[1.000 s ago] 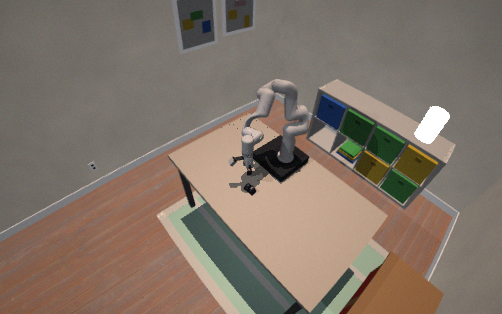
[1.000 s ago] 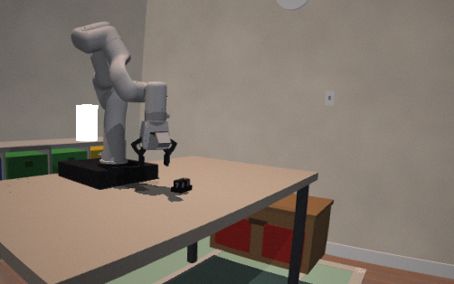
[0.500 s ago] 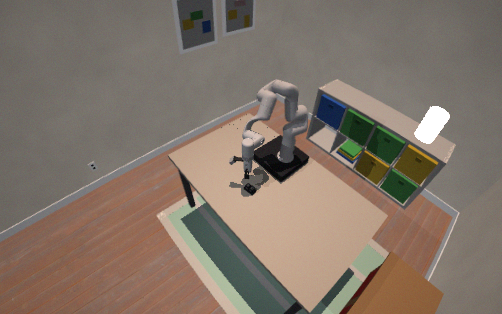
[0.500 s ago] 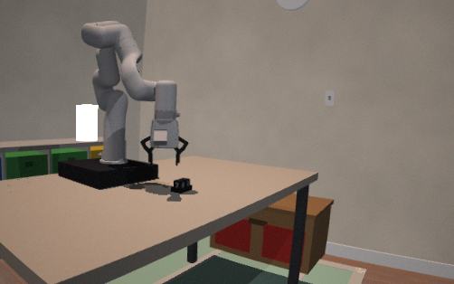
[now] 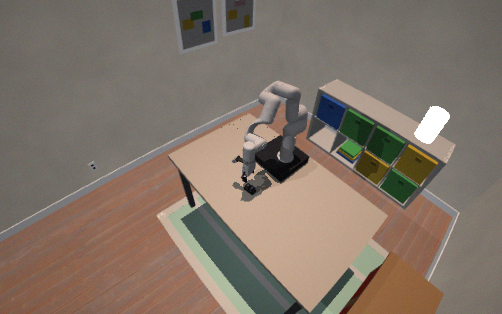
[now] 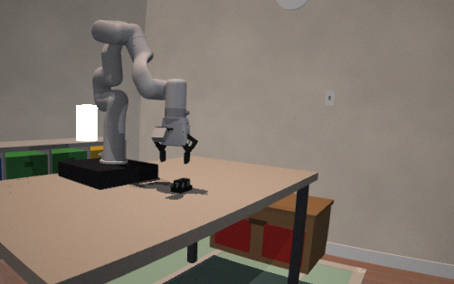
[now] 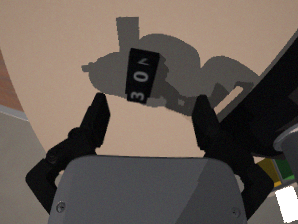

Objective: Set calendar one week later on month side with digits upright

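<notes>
The calendar (image 5: pixel 249 189) (image 6: pixel 181 184) (image 7: pixel 140 75) is a small black tray with two black cubes side by side, standing on the tan table (image 5: pixel 310 220) (image 6: pixel 90 217). In the wrist view white digits show on its top, reading like 3, 0 and a further mark; I cannot read them surely. My gripper (image 5: pixel 244 176) (image 6: pixel 173 158) (image 7: pixel 151 104) is open and empty. It hangs above the calendar, with the fingers well clear of it and to either side in the wrist view.
The arm's black base plate (image 5: pixel 282 162) (image 6: pixel 106 172) lies just behind the calendar. A shelf with coloured bins (image 5: pixel 380 145) stands beyond the table. A wooden chest (image 6: pixel 280 235) stands on the floor beside the table.
</notes>
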`<action>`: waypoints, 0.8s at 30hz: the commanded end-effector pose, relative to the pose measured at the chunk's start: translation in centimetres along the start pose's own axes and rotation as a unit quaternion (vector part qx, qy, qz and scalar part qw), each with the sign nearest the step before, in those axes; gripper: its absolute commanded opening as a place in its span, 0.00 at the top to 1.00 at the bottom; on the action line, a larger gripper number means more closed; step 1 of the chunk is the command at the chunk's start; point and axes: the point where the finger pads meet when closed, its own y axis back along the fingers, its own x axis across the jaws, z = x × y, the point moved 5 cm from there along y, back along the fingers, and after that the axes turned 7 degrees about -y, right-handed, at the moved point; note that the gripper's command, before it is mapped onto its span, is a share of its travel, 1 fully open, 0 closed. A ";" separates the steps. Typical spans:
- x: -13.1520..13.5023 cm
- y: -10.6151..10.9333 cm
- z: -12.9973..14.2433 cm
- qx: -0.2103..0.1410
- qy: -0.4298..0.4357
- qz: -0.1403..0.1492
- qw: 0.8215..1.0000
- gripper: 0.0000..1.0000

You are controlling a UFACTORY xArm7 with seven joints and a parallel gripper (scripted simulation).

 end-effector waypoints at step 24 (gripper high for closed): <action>-1.5 0.3 1.3 0.004 -0.094 0.007 0.996 0.51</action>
